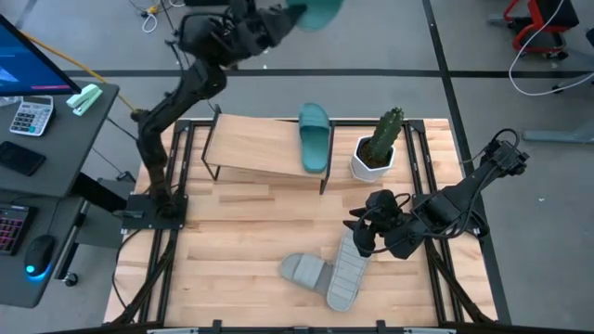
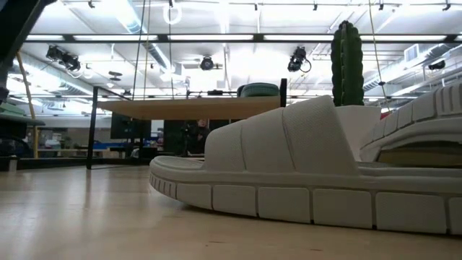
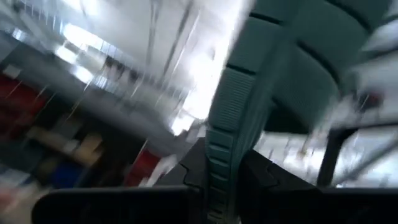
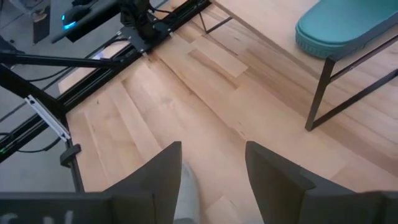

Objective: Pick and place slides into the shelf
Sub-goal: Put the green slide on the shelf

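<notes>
Teal slide (image 1: pixel 314 135) overhanging shelf (image 1: pixel 255 146) edge; open tabletop (image 1: pixel 232 250) beside.

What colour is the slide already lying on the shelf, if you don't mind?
Teal-green; the slide on the shelf shows best in the high view.

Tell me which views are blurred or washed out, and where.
Left wrist view: heavy motion smear everywhere, bright glare streak beside the teal slide clamped in the left gripper. Low view: ceiling lights blown out; the near grey slide fills the lower right of the frame. High view: sharp, except the lifted teal slide at the top edge. Right wrist view: crisp, evenly lit.
</notes>
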Robot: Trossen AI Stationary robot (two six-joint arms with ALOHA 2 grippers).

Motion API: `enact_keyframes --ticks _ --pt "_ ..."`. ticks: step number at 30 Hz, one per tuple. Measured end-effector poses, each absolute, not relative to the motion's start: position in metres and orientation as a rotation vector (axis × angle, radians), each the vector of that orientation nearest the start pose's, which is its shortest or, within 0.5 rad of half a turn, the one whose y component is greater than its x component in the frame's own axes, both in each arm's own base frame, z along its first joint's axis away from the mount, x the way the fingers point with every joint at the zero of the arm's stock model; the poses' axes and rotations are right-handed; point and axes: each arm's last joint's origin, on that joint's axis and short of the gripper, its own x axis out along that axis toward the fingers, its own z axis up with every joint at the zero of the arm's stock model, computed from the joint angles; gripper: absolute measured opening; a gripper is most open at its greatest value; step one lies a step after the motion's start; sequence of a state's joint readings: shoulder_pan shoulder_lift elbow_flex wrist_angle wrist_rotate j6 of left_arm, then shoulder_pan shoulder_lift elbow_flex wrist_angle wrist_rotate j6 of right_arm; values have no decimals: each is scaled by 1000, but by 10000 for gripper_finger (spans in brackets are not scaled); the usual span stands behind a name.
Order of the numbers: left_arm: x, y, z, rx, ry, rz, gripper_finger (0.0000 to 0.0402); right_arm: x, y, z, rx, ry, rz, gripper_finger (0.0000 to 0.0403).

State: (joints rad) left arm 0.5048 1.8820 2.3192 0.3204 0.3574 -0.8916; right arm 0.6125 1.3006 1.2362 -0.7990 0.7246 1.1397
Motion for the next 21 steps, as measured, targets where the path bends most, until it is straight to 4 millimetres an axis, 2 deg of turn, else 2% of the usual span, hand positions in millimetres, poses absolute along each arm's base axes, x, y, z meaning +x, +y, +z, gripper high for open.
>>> enact_keyframes --ticks 4,11,15,18,21 --pt "351 167 560 -703 -835 -134 50 220 132 334 560 515 -453 184" --pt "374 172 524 -846 -748 -96 50 216 138 334 554 520 -428 184" --pt "384 166 493 -908 -634 -67 50 214 142 334 548 524 -412 184" --pt "381 157 466 -943 -539 -14 50 212 145 334 545 527 -400 184" --pt "362 149 442 -972 -448 29 50 210 146 334 544 529 -397 184"
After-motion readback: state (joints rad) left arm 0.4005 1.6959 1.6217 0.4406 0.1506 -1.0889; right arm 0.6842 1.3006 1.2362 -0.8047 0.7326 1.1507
